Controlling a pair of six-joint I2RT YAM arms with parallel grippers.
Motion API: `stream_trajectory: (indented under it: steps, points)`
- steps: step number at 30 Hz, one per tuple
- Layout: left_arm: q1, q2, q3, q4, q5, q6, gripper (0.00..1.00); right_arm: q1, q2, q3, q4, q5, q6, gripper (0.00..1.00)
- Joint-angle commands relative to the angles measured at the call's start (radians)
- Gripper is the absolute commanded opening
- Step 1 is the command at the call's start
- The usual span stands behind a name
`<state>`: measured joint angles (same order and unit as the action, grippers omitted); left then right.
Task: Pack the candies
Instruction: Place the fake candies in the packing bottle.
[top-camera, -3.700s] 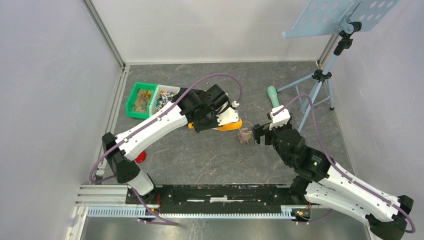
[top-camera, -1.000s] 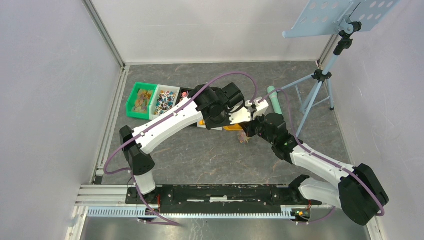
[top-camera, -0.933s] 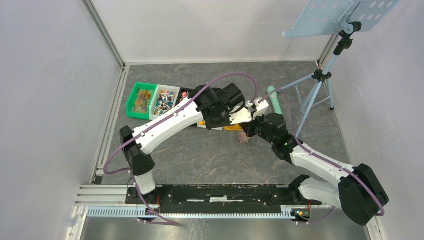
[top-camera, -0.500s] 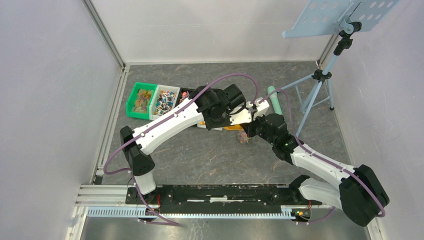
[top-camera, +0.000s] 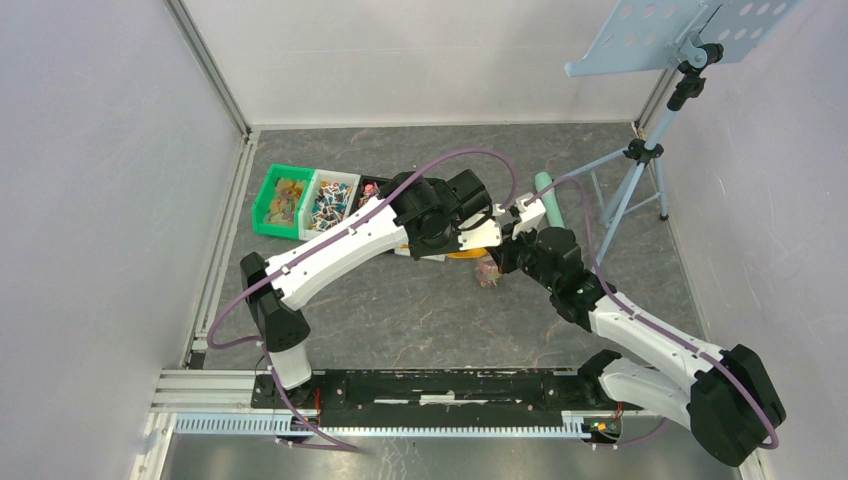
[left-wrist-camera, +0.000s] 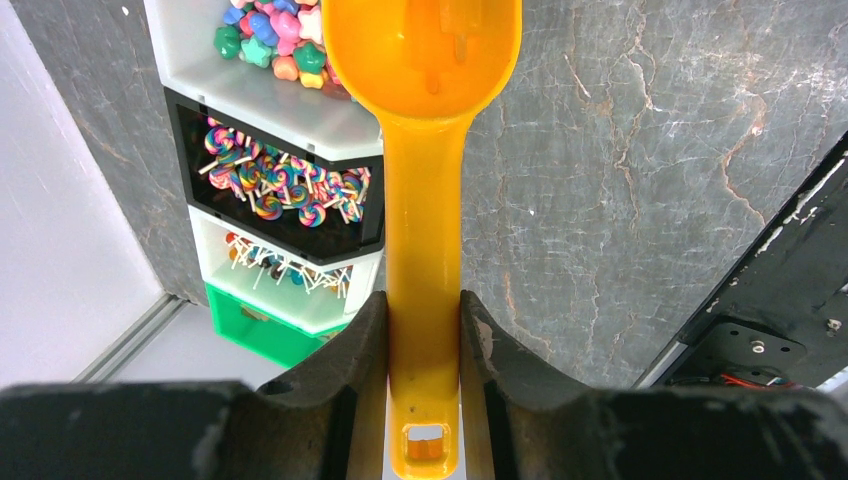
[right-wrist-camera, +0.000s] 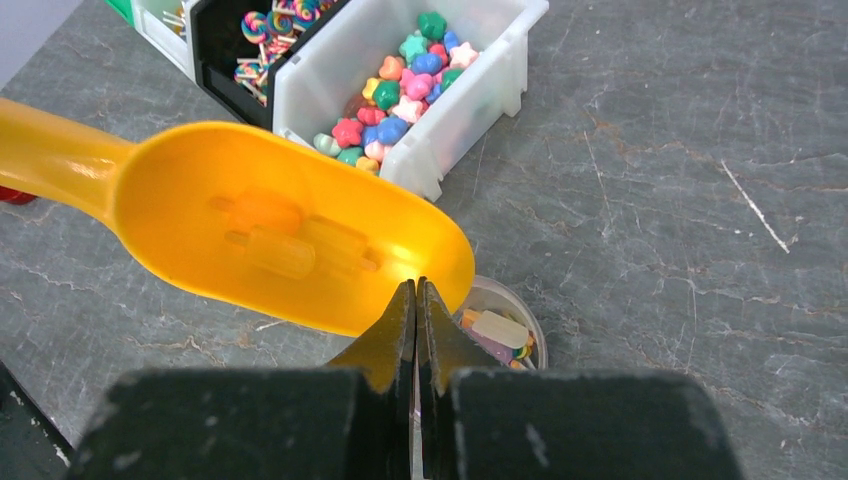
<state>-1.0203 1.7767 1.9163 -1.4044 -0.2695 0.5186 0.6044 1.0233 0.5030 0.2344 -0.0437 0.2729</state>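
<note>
My left gripper (left-wrist-camera: 423, 330) is shut on the handle of the orange scoop (left-wrist-camera: 423, 200). The scoop's bowl (right-wrist-camera: 290, 240) hangs tilted just above a small clear cup (right-wrist-camera: 500, 330) on the table, and candies lie in the scoop. The cup holds several candies, one pale and wrapped. My right gripper (right-wrist-camera: 416, 290) is shut, its tips under the scoop's lip. From above, scoop (top-camera: 462, 254) and cup (top-camera: 487, 272) sit between the two wrists.
A row of bins stands back left: a white bin (right-wrist-camera: 470, 100) of star sweets, a black bin (left-wrist-camera: 280, 185) of lollipops, another white one, then a green bin (top-camera: 283, 198). A teal cylinder (top-camera: 546, 192) and a music stand (top-camera: 640, 150) are back right.
Since the earliest frame the left arm carried the scoop right, over the cup, and the right arm swung in behind it. In the last second only the right arm shifted slightly.
</note>
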Motion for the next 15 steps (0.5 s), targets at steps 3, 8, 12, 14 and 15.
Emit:
stream_trajectory:
  steps: [3,8,12,14,15]
  points:
    - [-0.018,0.018,0.041,0.005,-0.025,0.050,0.02,-0.046,0.011,0.094,0.038,-0.044,0.022,0.05]
    - [-0.024,0.034,0.057,0.002,-0.037,0.057,0.02,-0.061,0.054,0.128,0.057,-0.095,0.034,0.05]
    - [-0.033,0.051,0.093,-0.019,-0.046,0.060,0.02,-0.061,0.080,0.117,0.069,-0.114,0.045,0.05]
    - [-0.039,0.058,0.106,-0.027,-0.056,0.063,0.02,-0.061,0.084,0.104,0.088,-0.116,0.051,0.05]
    - [-0.042,0.061,0.111,-0.029,-0.056,0.067,0.02,-0.062,0.088,0.101,0.092,-0.118,0.052,0.05]
